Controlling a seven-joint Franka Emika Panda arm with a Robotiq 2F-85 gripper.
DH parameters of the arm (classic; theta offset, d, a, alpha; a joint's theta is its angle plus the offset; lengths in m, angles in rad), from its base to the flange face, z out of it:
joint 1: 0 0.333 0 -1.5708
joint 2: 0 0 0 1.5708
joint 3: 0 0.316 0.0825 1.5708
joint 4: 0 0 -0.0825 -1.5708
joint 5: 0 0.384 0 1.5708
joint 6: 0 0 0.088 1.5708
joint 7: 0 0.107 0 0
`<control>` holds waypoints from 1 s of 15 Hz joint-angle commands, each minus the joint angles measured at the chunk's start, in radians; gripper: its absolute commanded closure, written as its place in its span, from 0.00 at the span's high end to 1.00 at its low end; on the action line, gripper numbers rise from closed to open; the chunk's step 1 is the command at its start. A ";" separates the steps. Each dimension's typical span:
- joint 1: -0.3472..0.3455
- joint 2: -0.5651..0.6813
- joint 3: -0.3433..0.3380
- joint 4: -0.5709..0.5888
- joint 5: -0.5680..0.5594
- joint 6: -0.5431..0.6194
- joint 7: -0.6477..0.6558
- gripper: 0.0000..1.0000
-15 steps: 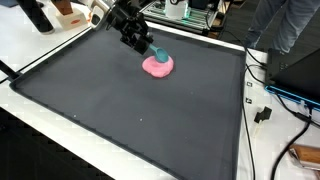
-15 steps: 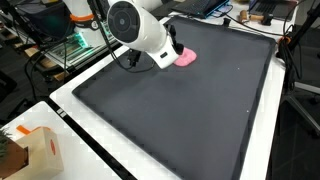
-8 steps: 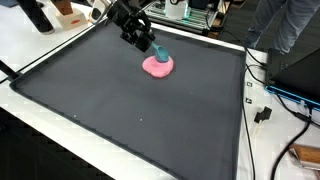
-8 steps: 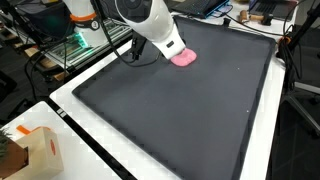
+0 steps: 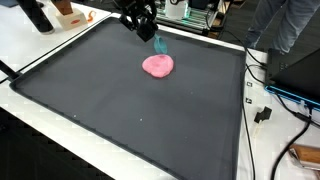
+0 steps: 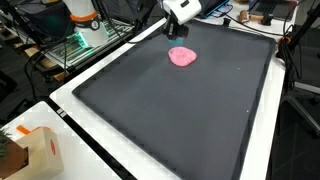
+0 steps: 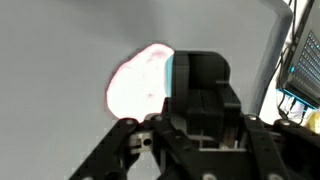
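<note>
Whereas a second ago the teal piece (image 5: 160, 44) sits on top of the lump (image 5: 158, 66), we now see it clear of the lump and off the mat (image 5: 120, 115), hanging up toward the far edge. It is pinched in the gripper (image 5: 153, 36), whose jaws stand half open around it. In the wrist view only a thin teal strip (image 7: 172, 75) shows beside the dark fingers (image 7: 205, 85), with the lump (image 7: 138, 88) blurred behind them. Over that same second the arm rises and pulls back, so in an exterior view the gripper (image 6: 181, 14) is now at the top of the picture, well above the lump (image 6: 181, 56). The lump itself has not shifted: it lies alone and flat on the mat, near the far edge, with nothing touching it. We judge the two things fully parted, the piece carried and the lump left behind. Around the mat runs the white table (image 5: 30, 40).
</note>
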State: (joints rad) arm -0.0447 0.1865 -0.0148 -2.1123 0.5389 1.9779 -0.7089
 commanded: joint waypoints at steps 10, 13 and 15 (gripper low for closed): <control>0.116 -0.265 0.093 -0.083 -0.459 0.110 0.484 0.25; 0.134 -0.293 0.115 -0.097 -0.522 0.120 0.576 0.25; 0.145 -0.308 0.129 -0.102 -0.555 0.123 0.632 0.25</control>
State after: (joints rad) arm 0.0843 -0.0695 0.0983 -2.1662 0.0425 2.0735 -0.1616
